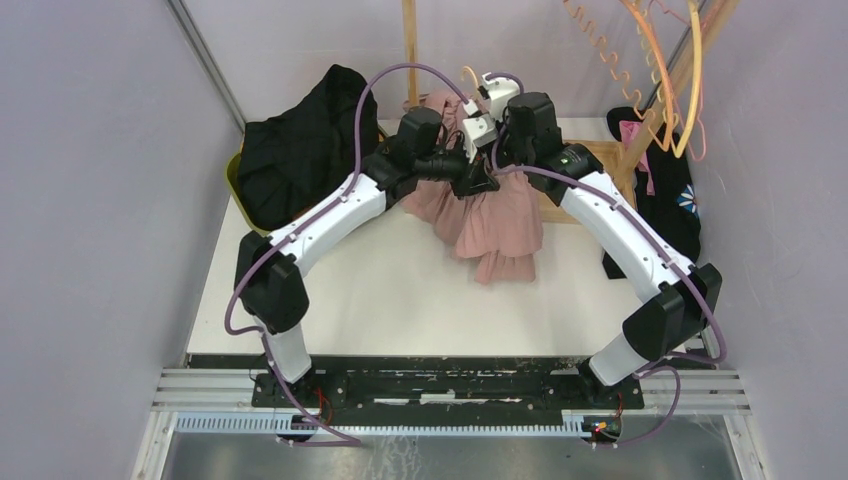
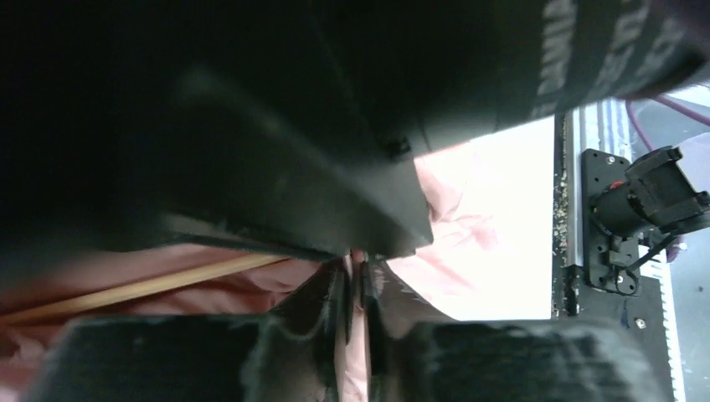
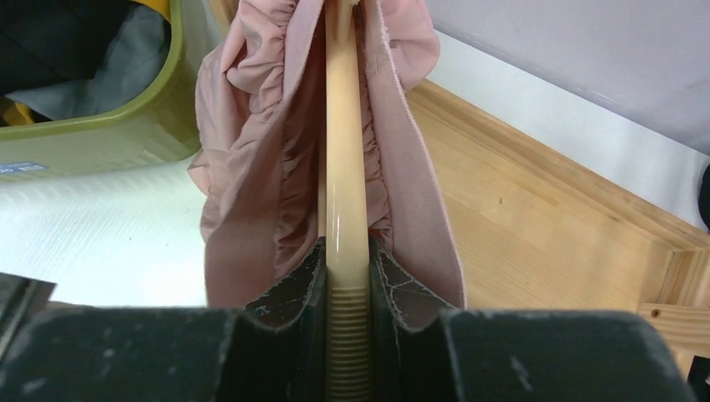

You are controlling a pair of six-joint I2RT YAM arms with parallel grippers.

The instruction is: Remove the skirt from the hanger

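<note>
Pink gathered fabric skirt [image 1: 500, 225] is draped over a cream plastic hanger [image 3: 345, 167] at the far middle of the white table [image 1: 400, 290]. The right fingers [image 3: 293, 293] are clamped on the hanger's bar, and the left fingers [image 2: 328, 306] are pinched nearly closed on skirt cloth.

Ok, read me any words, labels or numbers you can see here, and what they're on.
No text can be read.
Lettering on the black arm cover, left wrist view: too blurred.
Label on the green bin, right wrist view: too small.
</note>
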